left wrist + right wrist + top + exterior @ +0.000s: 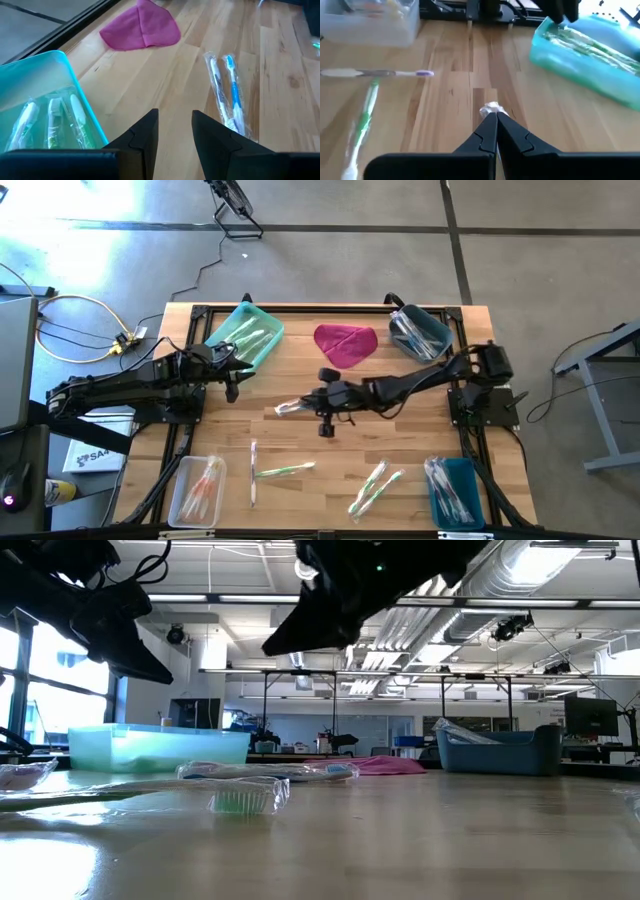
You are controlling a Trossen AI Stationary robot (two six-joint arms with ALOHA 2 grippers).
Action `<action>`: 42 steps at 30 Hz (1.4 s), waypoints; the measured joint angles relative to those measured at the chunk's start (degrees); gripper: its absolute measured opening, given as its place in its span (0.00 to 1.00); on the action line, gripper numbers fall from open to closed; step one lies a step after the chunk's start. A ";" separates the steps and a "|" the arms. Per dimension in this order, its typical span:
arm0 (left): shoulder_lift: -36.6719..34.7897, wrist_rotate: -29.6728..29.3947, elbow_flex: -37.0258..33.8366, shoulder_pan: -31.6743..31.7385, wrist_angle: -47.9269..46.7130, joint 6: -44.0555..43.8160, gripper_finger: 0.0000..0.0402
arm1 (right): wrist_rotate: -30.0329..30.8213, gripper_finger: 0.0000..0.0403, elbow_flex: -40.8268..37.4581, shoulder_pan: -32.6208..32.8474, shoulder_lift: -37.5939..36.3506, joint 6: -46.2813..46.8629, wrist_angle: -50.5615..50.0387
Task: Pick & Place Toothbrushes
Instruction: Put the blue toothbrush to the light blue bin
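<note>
**Sorting partly done; loose brushes remain on the desk**

You have four bins in use. The light teal bin [246, 332] at the far left corner holds several green-handled toothbrushes [50, 122]; the dark blue bin [420, 332] at the far right corner, the blue bin [455, 492] at the near right corner and the clear bin [196, 488] at the near left corner each hold some as well.

Not yet binned: a wrapped blue pair [227, 95] at mid-desk, two brushes [270, 470] towards the near edge left of centre, and a green pair [375, 488] near the blue bin.

Your right gripper [492, 117] sits over mid-desk, jaws closed and empty above that blue pair. Your left gripper [174, 132] hovers beside the light teal bin, jaws narrowly parted and empty. The magenta cloth [345, 343] lies near the far edge, untouched.

I judge the task roughly two-thirds complete.
</note>
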 joint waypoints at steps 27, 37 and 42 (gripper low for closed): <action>0.02 -0.02 0.00 0.02 0.02 0.00 0.29 | 2.18 0.32 3.14 -0.28 6.97 5.01 -6.73; 0.02 -0.02 0.00 0.00 0.04 0.00 0.29 | 2.39 0.34 3.14 -0.92 6.97 5.18 -8.88; 0.02 -0.02 0.00 0.00 0.04 0.00 0.29 | 2.42 0.33 3.14 -2.16 6.97 7.41 -10.25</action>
